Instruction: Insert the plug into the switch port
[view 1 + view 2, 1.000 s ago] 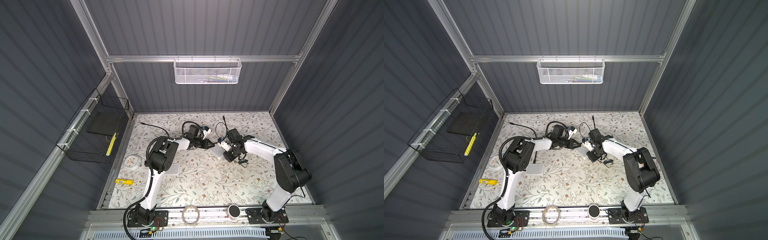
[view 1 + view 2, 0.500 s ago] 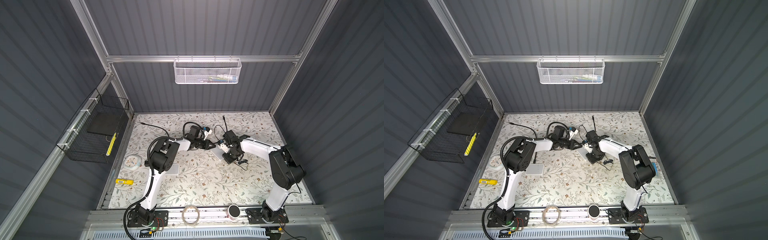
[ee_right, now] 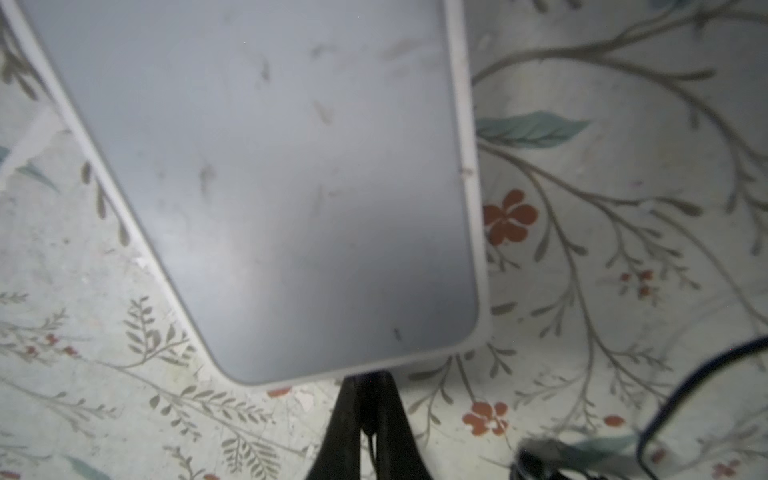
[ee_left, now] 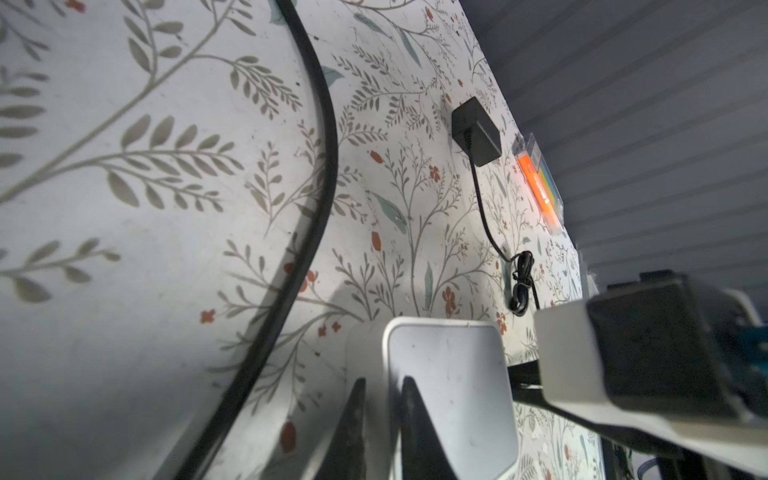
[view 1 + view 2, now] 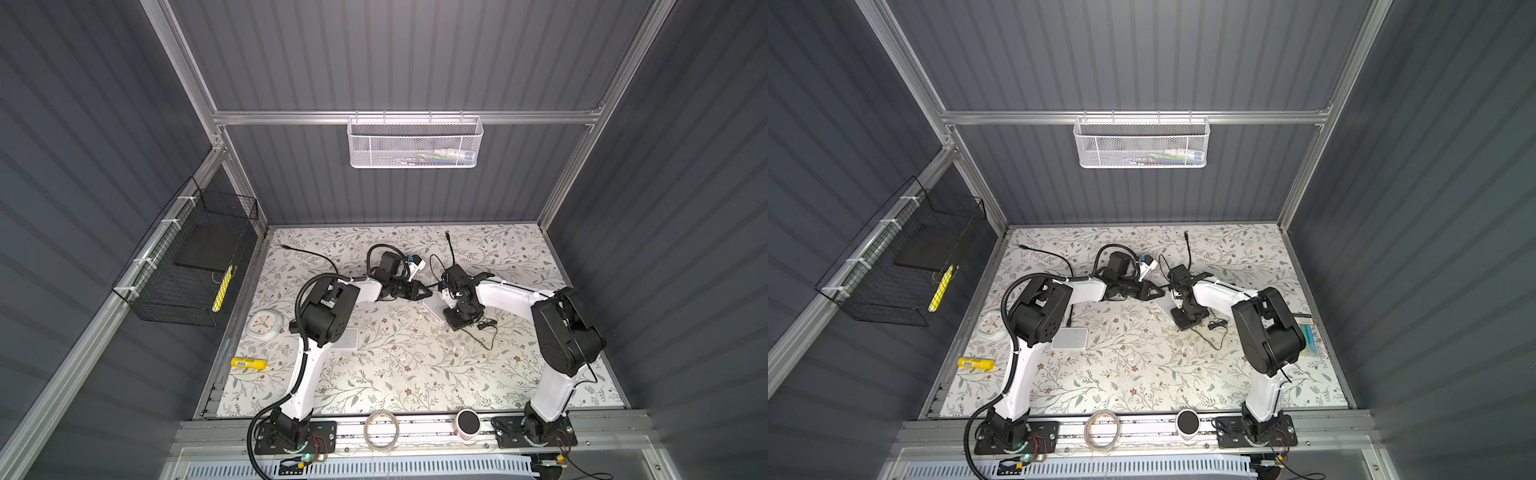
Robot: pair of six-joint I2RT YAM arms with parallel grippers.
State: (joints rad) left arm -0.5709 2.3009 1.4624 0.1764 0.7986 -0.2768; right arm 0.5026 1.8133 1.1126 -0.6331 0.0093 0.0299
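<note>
Two grippers meet at one switch (image 3: 270,187) lying on the floral table (image 5: 415,374). The left gripper (image 4: 384,380) has its two fingers clamped over the switch's rim. The right gripper (image 3: 368,380), with both fingers closed on the plug, touches the switch's edge. The plug can just be made out. One black adapter (image 4: 476,133) lies near the switch, and a second white box (image 5: 1070,337) lies well apart from it.
</note>
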